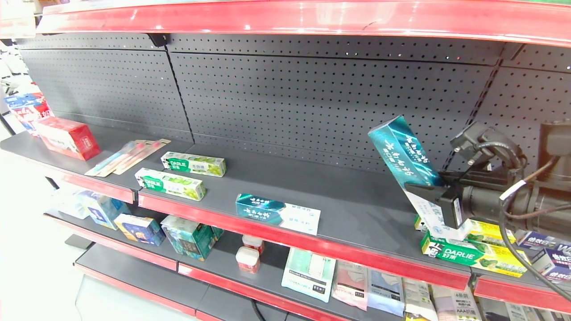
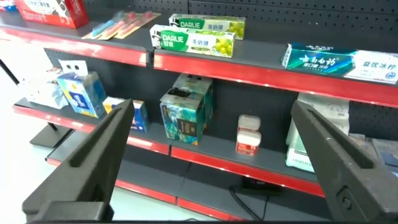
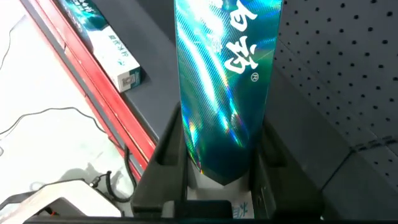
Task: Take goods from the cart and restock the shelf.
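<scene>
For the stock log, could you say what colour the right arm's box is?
The box is shimmering teal with a white end: head view.

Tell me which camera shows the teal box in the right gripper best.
Head view: the teal box shows full length, tilted, in the right gripper. Right wrist view crops it close; left wrist view faces a twin box lying flat.

light: bright, even | glare: red shelf rail [image 1: 312,18] | edges: bowed
</scene>
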### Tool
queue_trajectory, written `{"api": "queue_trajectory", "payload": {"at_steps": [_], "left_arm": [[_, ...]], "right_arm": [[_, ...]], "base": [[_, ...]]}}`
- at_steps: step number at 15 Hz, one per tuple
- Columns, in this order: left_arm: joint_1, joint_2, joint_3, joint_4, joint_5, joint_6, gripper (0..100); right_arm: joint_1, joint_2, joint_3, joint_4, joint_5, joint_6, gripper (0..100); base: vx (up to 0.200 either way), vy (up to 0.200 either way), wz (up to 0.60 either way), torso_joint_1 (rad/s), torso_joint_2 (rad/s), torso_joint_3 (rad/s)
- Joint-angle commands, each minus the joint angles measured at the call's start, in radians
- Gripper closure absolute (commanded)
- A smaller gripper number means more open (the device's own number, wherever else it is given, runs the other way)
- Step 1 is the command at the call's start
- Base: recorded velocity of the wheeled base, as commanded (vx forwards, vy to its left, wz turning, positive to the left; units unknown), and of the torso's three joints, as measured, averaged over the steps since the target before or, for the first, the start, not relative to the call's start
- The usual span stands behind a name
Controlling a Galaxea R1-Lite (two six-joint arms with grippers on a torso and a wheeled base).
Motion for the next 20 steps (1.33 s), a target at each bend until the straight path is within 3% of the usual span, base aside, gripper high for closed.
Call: {"api": "queue_trajectory", "payload": {"at_steps": [1, 12, 20], "left_arm": [[0.000, -0.001, 0.000, 0.000, 0.000, -0.001, 0], [0.000, -0.001, 0.000, 0.000, 0.000, -0.001, 0], [0.000, -0.001, 0.000, 0.000, 0.000, -0.001, 0]], "right_arm": [[0.001, 0.071, -0.038, 0.000, 0.004, 0.001, 100], [-0.010, 0.358, -0.296, -0.008, 0.133, -0.020, 100], [-0.025, 0.542, -0.440, -0.009, 0.262, -0.123, 100]], "base": [[0.000, 0.000, 0.00, 0.000, 0.00, 0.000], [0.000, 0.000, 0.00, 0.000, 0.00, 0.000], [0.000, 0.000, 0.00, 0.000, 0.00, 0.000]]}}
